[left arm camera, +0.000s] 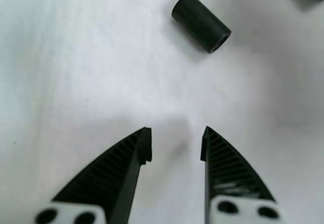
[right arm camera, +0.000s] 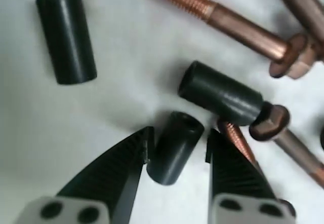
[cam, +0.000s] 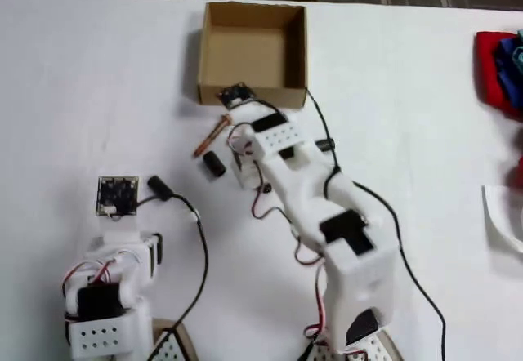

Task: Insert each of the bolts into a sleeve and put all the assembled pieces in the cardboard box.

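In the right wrist view my right gripper point(right arm camera: 178, 145) is open, its fingers on either side of a black sleeve point(right arm camera: 174, 147) lying on the white table. Close by lie two more sleeves point(right arm camera: 66, 39) point(right arm camera: 220, 93) and several copper bolts point(right arm camera: 223, 19) point(right arm camera: 283, 138). From above, the right arm point(cam: 278, 144) hangs just in front of the cardboard box point(cam: 253, 51), with a bolt point(cam: 211, 135) and a sleeve point(cam: 214, 163) beside it. My left gripper point(left arm camera: 174, 145) is open with nothing in it, a short way from a black sleeve point(left arm camera: 201, 23). That sleeve point(cam: 158, 186) lies next to the left arm point(cam: 114, 255).
The box stands open at the table's far middle. Red and blue cloth point(cam: 500, 67) and a white object point(cam: 502, 214) sit at the right edge. Cables point(cam: 200, 247) trail from both arms across the table.
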Robot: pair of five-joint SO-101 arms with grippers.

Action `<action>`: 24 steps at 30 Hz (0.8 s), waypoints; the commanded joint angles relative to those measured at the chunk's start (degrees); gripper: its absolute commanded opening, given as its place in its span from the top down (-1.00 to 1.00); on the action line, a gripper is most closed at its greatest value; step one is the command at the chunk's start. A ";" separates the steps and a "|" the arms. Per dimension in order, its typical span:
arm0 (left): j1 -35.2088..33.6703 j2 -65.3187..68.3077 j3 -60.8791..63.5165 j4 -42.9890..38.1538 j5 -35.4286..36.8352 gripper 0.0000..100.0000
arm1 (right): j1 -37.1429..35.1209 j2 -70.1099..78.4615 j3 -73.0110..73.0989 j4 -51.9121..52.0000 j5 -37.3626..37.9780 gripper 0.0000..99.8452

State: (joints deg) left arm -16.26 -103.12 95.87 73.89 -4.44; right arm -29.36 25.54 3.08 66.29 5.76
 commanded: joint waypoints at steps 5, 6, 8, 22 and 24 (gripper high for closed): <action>-0.35 -1.32 1.19 -0.18 0.35 0.64 | 0.66 9.45 -13.63 5.93 -5.19 0.66; -0.35 -1.32 1.19 -0.18 0.35 0.64 | 0.66 10.33 -14.59 6.81 -5.19 0.66; -0.35 -1.32 1.19 -0.18 0.35 0.64 | 0.57 11.65 -16.09 8.13 -5.19 0.66; -0.35 -1.32 1.19 -0.18 0.35 0.64 | 0.31 12.97 -18.02 13.23 -5.01 0.66; -0.35 -1.32 1.19 -0.18 0.35 0.64 | 0.31 13.05 -17.76 13.23 -5.01 0.72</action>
State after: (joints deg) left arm -16.26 -103.12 95.87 73.89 -4.44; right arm -29.27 37.93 -15.03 79.12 0.84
